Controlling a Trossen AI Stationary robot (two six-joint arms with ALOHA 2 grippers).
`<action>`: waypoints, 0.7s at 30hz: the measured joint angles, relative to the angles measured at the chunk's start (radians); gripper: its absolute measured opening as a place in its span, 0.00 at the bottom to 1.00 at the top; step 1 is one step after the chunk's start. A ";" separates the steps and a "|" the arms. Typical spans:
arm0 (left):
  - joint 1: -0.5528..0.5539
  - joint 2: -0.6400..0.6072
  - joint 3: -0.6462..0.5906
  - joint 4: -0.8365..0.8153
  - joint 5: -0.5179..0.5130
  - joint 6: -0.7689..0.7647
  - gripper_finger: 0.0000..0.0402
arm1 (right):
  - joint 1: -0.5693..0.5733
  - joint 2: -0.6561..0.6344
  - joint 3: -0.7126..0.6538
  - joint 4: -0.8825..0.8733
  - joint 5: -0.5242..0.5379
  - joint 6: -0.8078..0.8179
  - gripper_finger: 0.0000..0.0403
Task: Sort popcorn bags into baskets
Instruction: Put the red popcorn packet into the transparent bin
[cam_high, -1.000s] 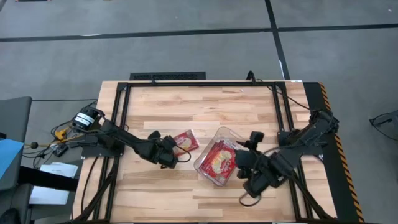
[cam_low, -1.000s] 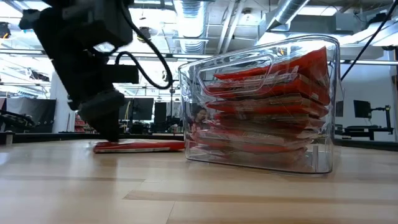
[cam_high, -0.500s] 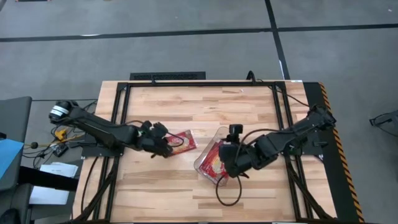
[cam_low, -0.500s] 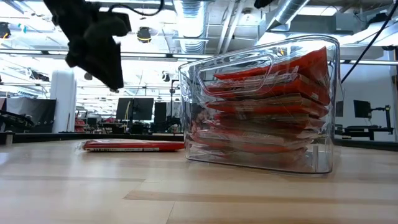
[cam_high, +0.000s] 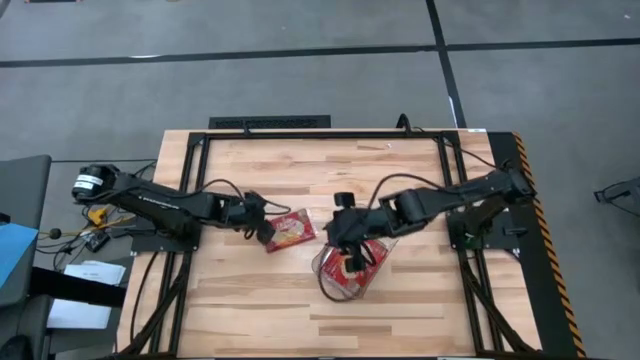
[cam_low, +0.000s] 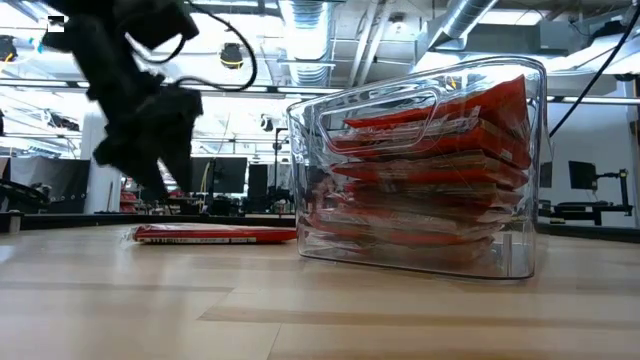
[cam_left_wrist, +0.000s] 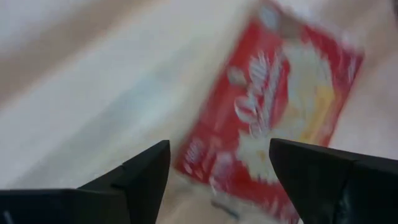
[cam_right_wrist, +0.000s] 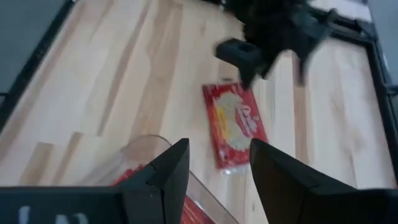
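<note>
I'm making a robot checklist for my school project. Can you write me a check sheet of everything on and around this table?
Surface: pale wooden table inside a black frame.
Job's things: one red popcorn bag lies flat on the table, outside the tub; the clear tub holds a stack of red bags.
Clutter: nothing seen on the tabletop.
Hands: left hand open, at the loose bag's edge, holding nothing; right hand open and empty, above the tub's rim on the loose bag's side.
Cables: black cables run along both arms; one loops by the tub.
Surroundings: grey floor; grey bins and papers left of the table; a room with monitors behind.
</note>
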 joint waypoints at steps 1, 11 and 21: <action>0.004 0.000 -0.025 0.030 0.028 0.012 0.65 | -0.011 0.002 0.000 -0.005 -0.008 -0.002 0.48; 0.005 0.007 -0.187 0.209 0.035 -0.040 0.64 | -0.069 0.001 -0.110 0.098 -0.126 -0.007 0.48; 0.005 0.069 -0.226 0.346 0.065 -0.031 0.51 | -0.074 0.002 -0.214 0.227 -0.164 0.011 0.45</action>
